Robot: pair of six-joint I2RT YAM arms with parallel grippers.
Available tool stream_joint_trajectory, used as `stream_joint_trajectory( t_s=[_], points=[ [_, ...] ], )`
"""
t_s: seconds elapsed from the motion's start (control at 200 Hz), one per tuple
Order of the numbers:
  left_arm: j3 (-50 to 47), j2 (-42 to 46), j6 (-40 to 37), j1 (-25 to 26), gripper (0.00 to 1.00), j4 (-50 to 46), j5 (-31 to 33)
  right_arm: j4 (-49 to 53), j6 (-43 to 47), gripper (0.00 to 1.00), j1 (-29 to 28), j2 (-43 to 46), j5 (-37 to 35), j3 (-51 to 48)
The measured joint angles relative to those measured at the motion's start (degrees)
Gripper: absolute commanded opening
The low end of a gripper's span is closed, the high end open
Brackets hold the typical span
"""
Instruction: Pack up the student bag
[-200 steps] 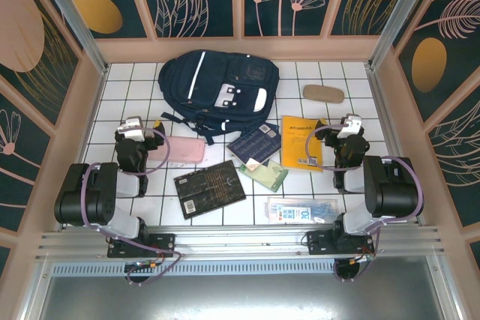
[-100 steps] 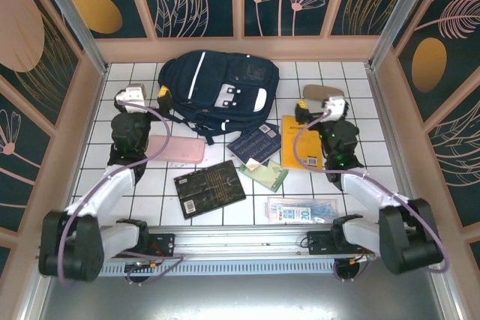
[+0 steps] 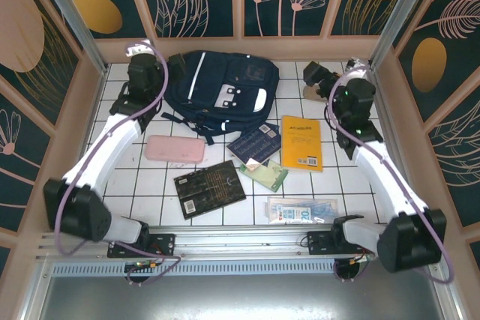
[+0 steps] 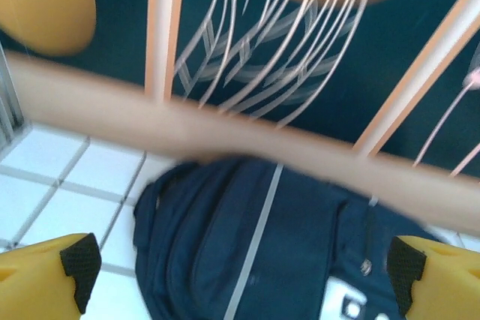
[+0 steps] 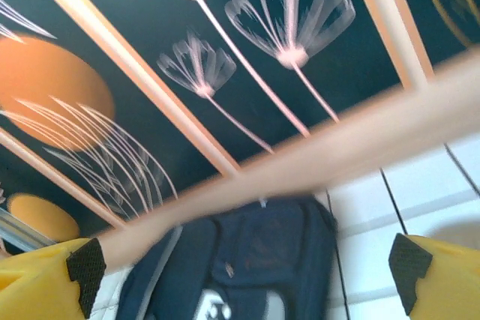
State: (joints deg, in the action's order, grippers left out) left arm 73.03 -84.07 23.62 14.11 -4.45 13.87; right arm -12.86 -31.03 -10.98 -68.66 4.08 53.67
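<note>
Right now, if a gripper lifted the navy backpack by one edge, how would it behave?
The navy backpack lies flat and slack, so it would probably sag and fold rather than lift stiffly. It looks unfilled, so likely light for its size. Its loose straps may drag across the tiled table.

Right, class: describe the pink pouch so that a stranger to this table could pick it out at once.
Find the big navy student bag at the far middle of the tiled table. Towards its near left lies a flat, rounded pouch, the only pink thing there.
</note>
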Motion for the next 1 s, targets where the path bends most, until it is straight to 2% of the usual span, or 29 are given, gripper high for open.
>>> stream_joint_trajectory(
  t_s=[0.125,0.21,0.315,0.475,0.666,0.766,1.001],
  points=[
    [2.73,-10.01,3.23,-5.86,0.98,-1.42,-8.74,5.97,-2.51,0.94,-3.39,-10.43,5.84,3.39],
    [8.87,-18.08,4.15,-8.72,0.94,-2.95,-12.92,7.21,-3.76,0.89,-5.22,-16.98,11.02,4.92],
    [16.13,-26.21,5.22,-10.05,0.91,-2.82,-18.12,7.19,-6.45,0.89,-5.66,-22.64,15.63,5.09],
    [22.58,-34.82,6.49,-10.54,0.85,-2.71,-25.9,8.15,-8.79,0.87,-6.47,-30.62,17.75,8.2],
    [25.99,-40.26,6.97,-10.51,0.83,-3.26,-31.5,9.68,-10.29,0.87,-7.78,-36.09,17.92,11.58],
    [26.23,-41.55,7.13,-10.54,0.79,-3.3,-32.89,10.25,-10.97,0.85,-7.82,-37.9,17.88,12.35],
    [27.1,-44.59,6.54,-10.54,0.8,-4.42,-34.36,10.95,-11.06,0.84,-7.82,-41.44,16.96,14.21]
  ],
)
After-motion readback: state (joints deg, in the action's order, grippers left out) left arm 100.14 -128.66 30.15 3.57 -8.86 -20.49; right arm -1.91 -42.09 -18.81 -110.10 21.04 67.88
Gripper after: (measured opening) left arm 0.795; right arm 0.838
